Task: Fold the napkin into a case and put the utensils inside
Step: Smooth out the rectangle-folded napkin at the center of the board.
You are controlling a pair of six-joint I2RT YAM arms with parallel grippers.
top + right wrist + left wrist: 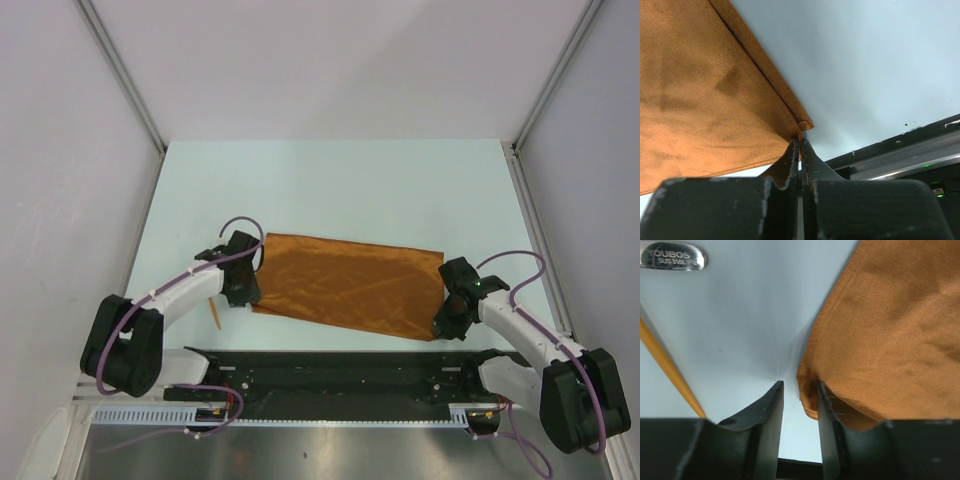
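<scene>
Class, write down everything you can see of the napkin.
The napkin is a thin, matte rust-orange cloth with a stitched hem, lying flat as a wide rectangle on the pale table. The right gripper is shut on its near right corner; the left gripper, open, stands at its near left corner, one finger against the cloth.
</scene>
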